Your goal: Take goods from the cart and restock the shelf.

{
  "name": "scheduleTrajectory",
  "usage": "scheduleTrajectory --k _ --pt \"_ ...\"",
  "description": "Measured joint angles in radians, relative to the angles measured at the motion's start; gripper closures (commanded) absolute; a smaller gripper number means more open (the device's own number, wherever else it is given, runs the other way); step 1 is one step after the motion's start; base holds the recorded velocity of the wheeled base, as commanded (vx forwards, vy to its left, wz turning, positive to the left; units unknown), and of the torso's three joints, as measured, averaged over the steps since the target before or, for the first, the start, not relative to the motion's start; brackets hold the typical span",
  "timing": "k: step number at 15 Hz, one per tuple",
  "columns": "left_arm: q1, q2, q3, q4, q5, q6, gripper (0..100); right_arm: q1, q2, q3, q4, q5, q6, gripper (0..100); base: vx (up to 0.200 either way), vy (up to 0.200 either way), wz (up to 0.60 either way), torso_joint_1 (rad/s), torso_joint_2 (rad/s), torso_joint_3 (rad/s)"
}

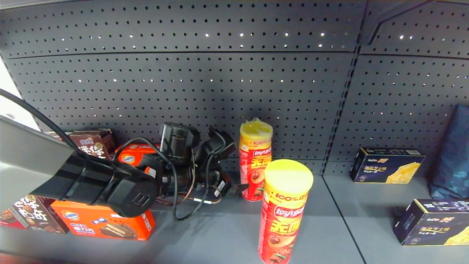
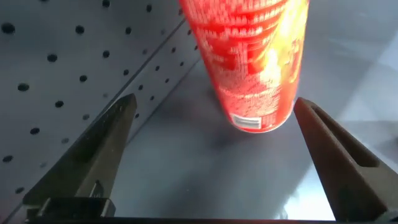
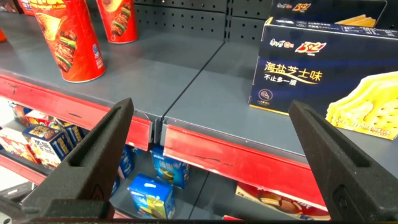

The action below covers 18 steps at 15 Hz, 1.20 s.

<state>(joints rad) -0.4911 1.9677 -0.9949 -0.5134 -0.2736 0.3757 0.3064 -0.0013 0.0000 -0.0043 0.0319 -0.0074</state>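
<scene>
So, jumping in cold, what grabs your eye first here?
A tall red chip can with a yellow lid stands by the grey pegboard back, a second red can nearer the shelf's front edge. The left gripper sits open at the rear can's base, not gripping it. Orange snack boxes lie to the left, dark blue boxes to the right.

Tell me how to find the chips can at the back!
Look at the grey shelf before the holey wall. Two tall red cans stand near its middle; yours is the back can, nearest the wall. Its yellow top looks crinkly, while the front can has a smooth lid.
</scene>
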Motion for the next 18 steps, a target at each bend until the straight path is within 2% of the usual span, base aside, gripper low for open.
scheduleTrajectory --k 4,9,18 --pt "-0.005 0.014 -0.007 -0.011 0.034 -0.010 0 0.000 0.000 0.000 0.000 0.000 0.000 0 0.000 0.000 0.00 0.000 0.00 0.000" --pt "-0.014 0.026 -0.018 -0.012 0.076 -0.058 0 0.000 0.000 0.000 0.000 0.000 0.000 0 0.000 0.000 0.00 0.000 0.00 0.000" --pt "-0.011 0.031 -0.020 -0.020 0.132 -0.057 0 0.000 0.000 0.000 0.000 0.000 0.000 0 0.000 0.000 0.00 0.000 0.00 0.000"
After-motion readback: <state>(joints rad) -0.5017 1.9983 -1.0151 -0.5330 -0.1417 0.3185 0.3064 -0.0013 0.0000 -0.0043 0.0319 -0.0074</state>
